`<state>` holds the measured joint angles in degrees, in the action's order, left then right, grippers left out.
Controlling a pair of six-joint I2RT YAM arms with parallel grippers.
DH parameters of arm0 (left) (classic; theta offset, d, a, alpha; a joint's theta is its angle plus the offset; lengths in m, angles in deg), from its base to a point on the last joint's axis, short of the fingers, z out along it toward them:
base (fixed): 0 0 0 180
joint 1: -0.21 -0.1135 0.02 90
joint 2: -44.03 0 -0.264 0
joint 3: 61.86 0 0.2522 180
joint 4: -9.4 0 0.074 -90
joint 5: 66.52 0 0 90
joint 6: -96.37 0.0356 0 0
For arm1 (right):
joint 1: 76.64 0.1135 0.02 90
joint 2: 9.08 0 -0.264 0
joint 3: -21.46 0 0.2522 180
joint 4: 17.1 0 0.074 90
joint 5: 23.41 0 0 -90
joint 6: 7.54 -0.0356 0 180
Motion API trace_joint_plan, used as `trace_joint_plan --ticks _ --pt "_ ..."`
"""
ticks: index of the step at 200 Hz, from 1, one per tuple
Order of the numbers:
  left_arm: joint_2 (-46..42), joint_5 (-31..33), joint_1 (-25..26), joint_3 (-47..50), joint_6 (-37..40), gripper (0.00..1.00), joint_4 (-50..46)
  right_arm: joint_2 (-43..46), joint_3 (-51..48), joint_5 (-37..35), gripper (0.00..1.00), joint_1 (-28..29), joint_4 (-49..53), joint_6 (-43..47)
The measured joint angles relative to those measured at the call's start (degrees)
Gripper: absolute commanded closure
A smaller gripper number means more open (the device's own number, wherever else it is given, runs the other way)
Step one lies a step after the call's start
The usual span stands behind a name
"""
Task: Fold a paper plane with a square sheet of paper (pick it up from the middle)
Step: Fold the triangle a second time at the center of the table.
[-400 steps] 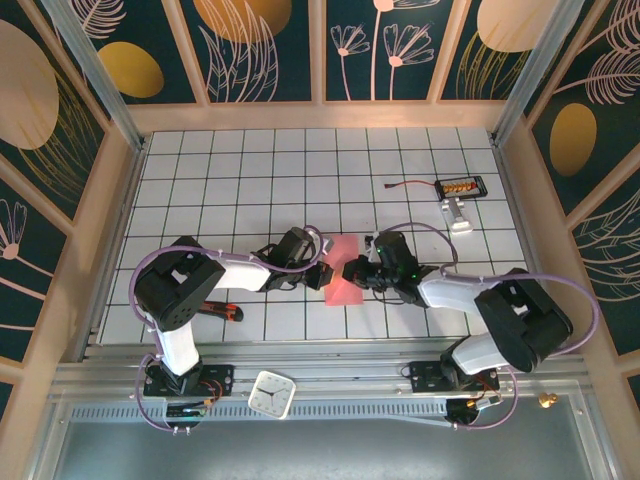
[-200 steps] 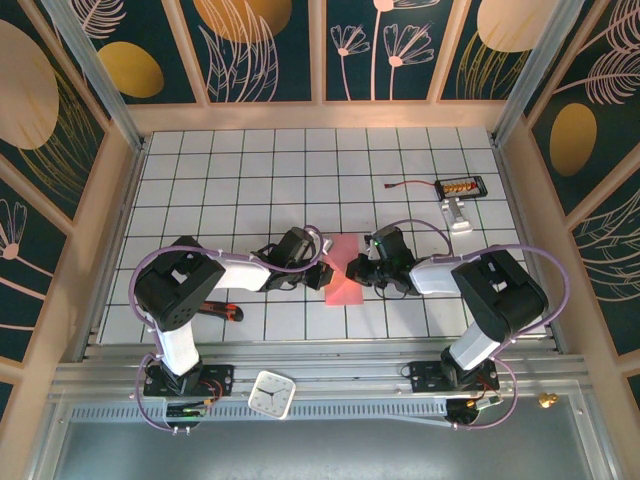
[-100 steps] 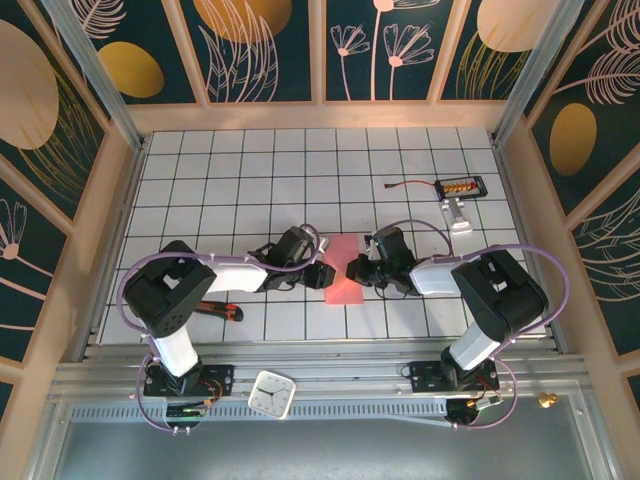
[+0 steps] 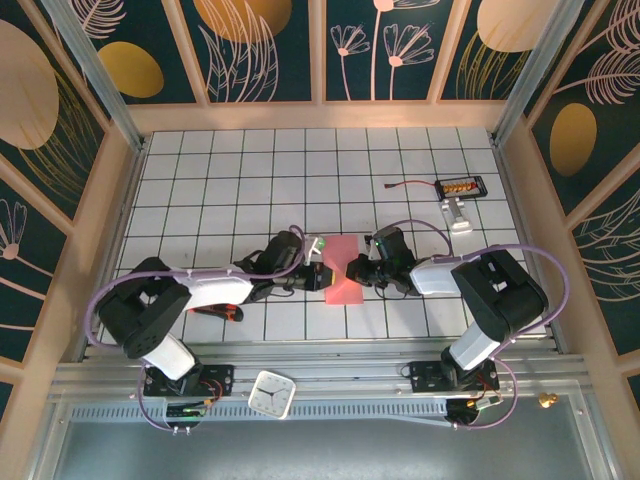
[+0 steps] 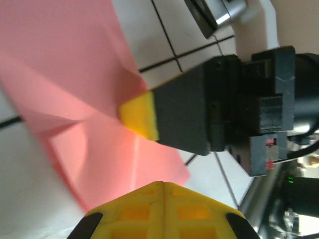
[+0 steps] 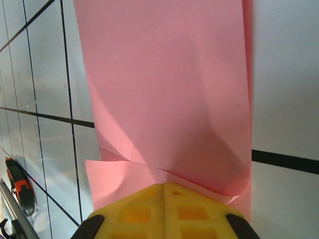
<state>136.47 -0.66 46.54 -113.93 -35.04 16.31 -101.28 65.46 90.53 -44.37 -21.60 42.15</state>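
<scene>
Salmon-pink square sheet of paper (image 4: 343, 272), partly folded with one flap raised, lies on the white gridded surface (image 4: 250, 170) between the two wrists. The left arm (image 4: 215, 290) stretches low and almost straight toward the right, and the left jaws are together just beside the sheet's left edge. The right arm (image 4: 440, 275) doubles back leftward from its elbow; the right jaws are together, tips pressed at the folded right edge.

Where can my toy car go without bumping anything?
Far tiles between back wall and paper, left of the black box, are bare. Crowded: the middle, where left gripper and right gripper meet the paper, and by the red tool.
</scene>
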Motion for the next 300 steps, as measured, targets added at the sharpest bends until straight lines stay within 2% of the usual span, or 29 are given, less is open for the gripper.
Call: trace_joint_plan --ticks 79,153,300 --pt "9.2 -2.5 1.0 -3.5 -5.1 1.0 2.4 -0.1 0.0 0.1 1.0 0.0 -0.1 0.2" --pt "11.5 -2.9 1.0 -6.3 -5.4 1.0 1.2 -0.2 0.0 0.4 1.0 0.0 -0.3 1.0" --pt "14.7 -1.5 2.0 -10.6 2.2 1.0 -7.3 -0.3 0.0 0.6 1.0 -0.2 -0.4 1.0"
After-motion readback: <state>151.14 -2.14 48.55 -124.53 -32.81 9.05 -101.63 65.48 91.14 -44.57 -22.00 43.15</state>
